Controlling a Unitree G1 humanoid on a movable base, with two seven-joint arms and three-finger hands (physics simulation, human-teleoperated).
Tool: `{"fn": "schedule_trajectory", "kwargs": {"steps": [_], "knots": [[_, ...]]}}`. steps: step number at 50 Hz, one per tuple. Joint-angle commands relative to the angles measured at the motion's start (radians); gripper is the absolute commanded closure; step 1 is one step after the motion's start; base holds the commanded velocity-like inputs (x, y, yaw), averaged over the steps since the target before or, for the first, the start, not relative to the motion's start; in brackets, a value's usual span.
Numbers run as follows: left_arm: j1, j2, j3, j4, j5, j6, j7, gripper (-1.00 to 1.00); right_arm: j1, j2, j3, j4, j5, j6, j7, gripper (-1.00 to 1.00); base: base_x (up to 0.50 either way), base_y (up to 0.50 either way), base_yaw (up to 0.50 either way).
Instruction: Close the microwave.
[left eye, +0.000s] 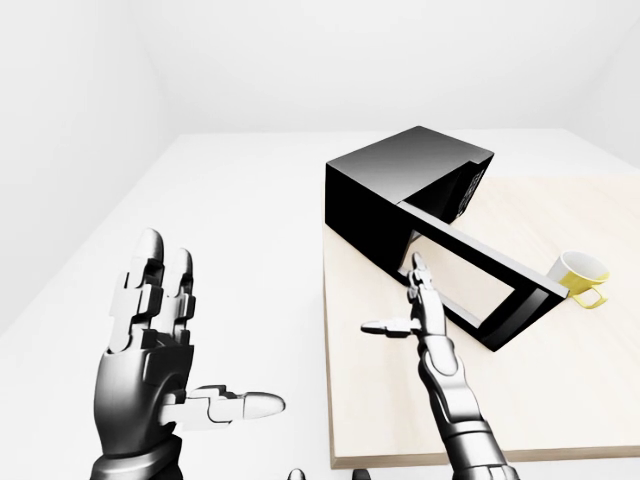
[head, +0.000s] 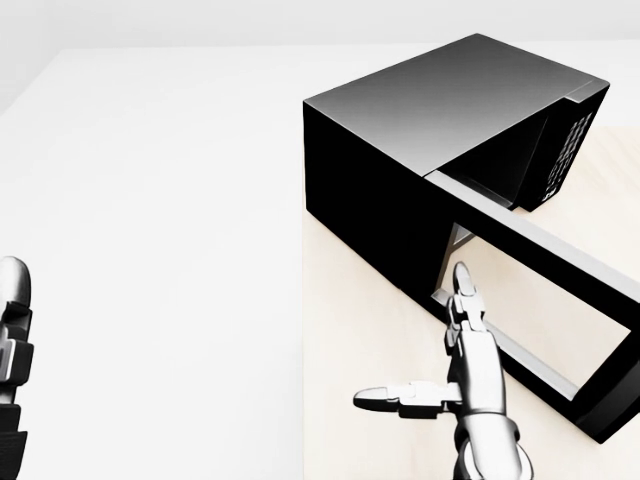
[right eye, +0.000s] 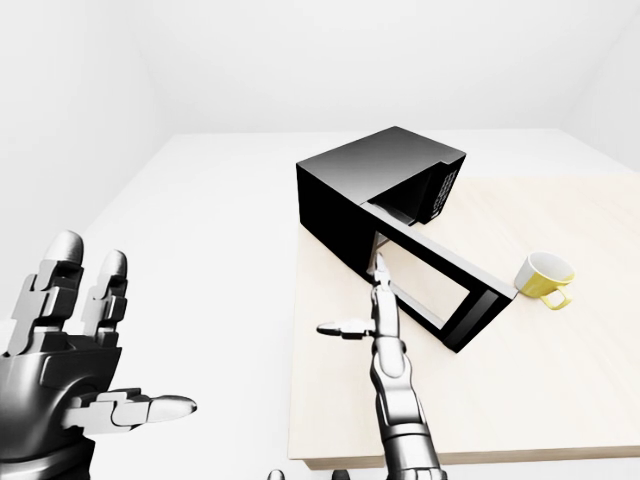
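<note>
Left robot hand (left eye: 150, 370) is raised at the left-eye view's lower left, fingers spread, holding nothing. Right robot hand (left eye: 418, 310) hovers over the pale bench (left eye: 380, 400), fingers spread, fingertips near the microwave door (left eye: 490, 285), which stands swung wide open. Beyond sits the black microwave (left eye: 400, 185), with a yellow cup (left eye: 580, 275) at the door's outer end.

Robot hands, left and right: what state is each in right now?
Left robot hand: open, fingers spread, holding nothing.
Right robot hand: open, fingers extended beside the open microwave door, holding nothing.
</note>
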Motion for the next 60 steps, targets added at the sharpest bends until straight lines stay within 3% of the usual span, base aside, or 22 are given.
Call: {"fn": "schedule_trajectory", "kwargs": {"steps": [1, 30, 60], "knots": [[0.003, 0.003, -0.005, 0.004, 0.003, 0.0, 0.004, -1.0, -0.04, -0.015, -0.022, 0.039, 0.007, 0.0, -0.013, -1.0, 0.0, 0.0, 0.0], [-0.019, 0.0, 0.009, 0.015, 0.004, 0.0, 0.005, -1.0, -0.27, -0.084, -0.07, 0.232, 0.044, 0.0, -0.052, -1.0, 0.0, 0.0, 0.0], [-0.013, 0.001, 0.002, 0.013, 0.007, 0.0, 0.007, -1.0, -0.593, -0.137, -0.083, 0.756, 0.059, 0.0, -0.084, -1.0, 0.0, 0.0, 0.0]]}}
